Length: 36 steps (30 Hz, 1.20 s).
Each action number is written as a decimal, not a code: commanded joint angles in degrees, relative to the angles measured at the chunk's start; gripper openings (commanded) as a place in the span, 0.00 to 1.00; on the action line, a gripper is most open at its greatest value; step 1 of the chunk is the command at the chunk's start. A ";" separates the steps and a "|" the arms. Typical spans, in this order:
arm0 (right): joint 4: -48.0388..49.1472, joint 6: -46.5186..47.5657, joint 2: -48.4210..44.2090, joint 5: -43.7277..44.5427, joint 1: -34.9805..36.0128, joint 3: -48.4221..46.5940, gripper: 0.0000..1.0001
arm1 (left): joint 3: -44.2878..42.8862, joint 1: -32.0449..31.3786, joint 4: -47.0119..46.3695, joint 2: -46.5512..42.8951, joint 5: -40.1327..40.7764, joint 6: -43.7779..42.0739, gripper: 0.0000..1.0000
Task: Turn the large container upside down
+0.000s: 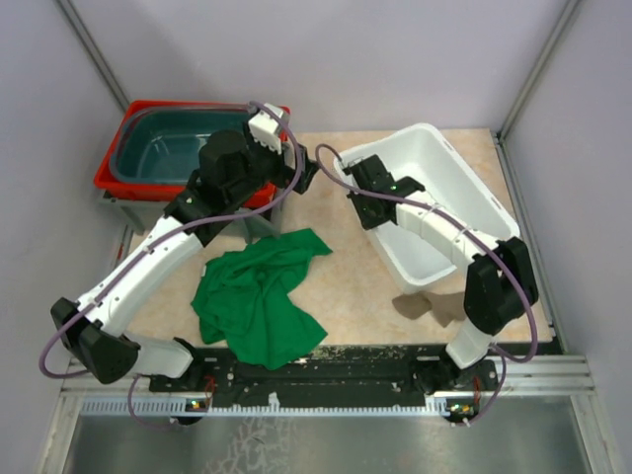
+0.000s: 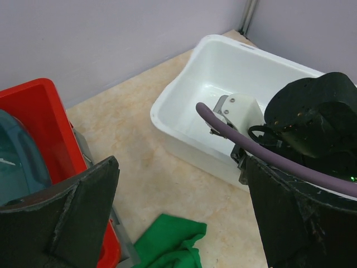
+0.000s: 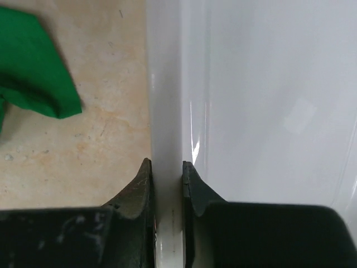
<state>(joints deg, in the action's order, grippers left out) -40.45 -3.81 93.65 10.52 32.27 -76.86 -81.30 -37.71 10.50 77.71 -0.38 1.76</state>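
Observation:
The large white container stands open side up on the right of the table. It also shows in the left wrist view. My right gripper is shut on its left long rim, one finger outside and one inside the wall; in its wrist view the gripper pinches that rim. My left gripper is open and empty, held above the table between the red bin and the white container; in its wrist view the gripper has its jaws wide apart.
A red bin holding a teal tub stands at the back left. A crumpled green cloth lies in the front middle and shows in the wrist views. Walls enclose the table.

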 commanded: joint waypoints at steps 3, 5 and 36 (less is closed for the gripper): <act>-1.99 -2.22 0.40 0.44 0.03 -11.84 0.00 | -0.22 1.60 -1.22 -2.33 -0.30 1.52 1.00; -3.95 -3.92 1.56 0.00 -0.58 -17.46 0.00 | -0.47 2.63 -1.36 -2.54 -1.27 2.28 1.00; 58.44 -71.44 6.30 -44.29 -23.21 -13.34 0.00 | 1.10 10.63 -3.03 -4.61 -9.97 8.70 1.00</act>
<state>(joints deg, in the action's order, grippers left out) -0.14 -64.64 100.68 -28.40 13.23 -91.77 -80.58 -27.49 8.99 73.80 -9.21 9.54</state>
